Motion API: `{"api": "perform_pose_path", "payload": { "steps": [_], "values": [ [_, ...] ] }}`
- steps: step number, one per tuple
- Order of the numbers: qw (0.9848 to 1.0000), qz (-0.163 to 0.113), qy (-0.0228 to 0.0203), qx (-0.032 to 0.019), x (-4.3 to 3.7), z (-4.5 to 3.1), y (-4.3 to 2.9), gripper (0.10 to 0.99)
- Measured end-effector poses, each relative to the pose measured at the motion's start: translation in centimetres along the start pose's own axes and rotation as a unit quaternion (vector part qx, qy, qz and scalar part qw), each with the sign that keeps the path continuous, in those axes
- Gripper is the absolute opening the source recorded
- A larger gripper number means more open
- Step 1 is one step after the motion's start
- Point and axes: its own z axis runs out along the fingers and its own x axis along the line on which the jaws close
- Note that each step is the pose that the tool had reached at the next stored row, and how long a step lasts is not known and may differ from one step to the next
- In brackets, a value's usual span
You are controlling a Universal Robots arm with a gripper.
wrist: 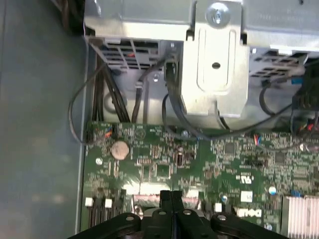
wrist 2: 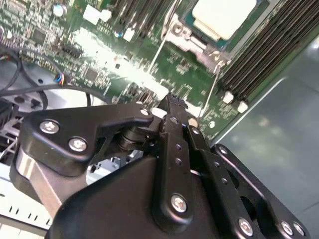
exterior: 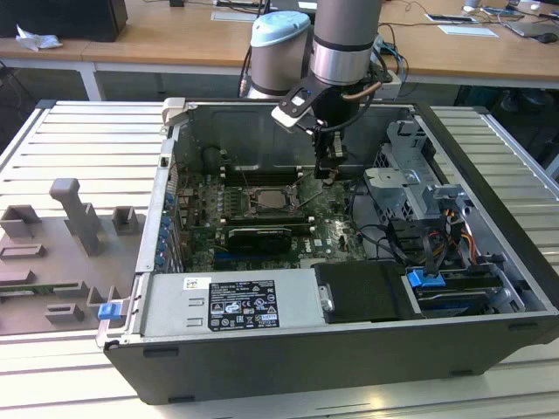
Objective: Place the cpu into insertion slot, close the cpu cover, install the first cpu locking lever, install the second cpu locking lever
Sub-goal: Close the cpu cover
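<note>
**Robot hand closed inside an open computer case, just beside the seated cpu**

The pale, silvery-beige cpu lies in the slot on the green board. The silver cover frames it and appears to be down, though the angle is poor. In both wrist views the black fingers are pressed together with nothing visible between them. Long black memory slots flank the socket, and thin steel rods run beside the cover. A perforated metal drive cage and loose black cables crowd the board's edge, near a round coin battery. A black card and a labelled silver power supply sit closer to the case front. The case rests on a slatted metal counter, next to a grey moulded tray.
</note>
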Motion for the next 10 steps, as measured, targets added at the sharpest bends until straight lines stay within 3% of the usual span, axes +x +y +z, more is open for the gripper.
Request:
{"api": "perform_pose_path", "payload": {
  "steps": [6,10],
  "values": [
    [1.0000,0.000,-0.0002,0.0006,0.02,0.16,1.38,0.106],
    [1.0000,0.000,0.0000,0.0033,0.02,0.59,1.78,0.106]
  ]
}}
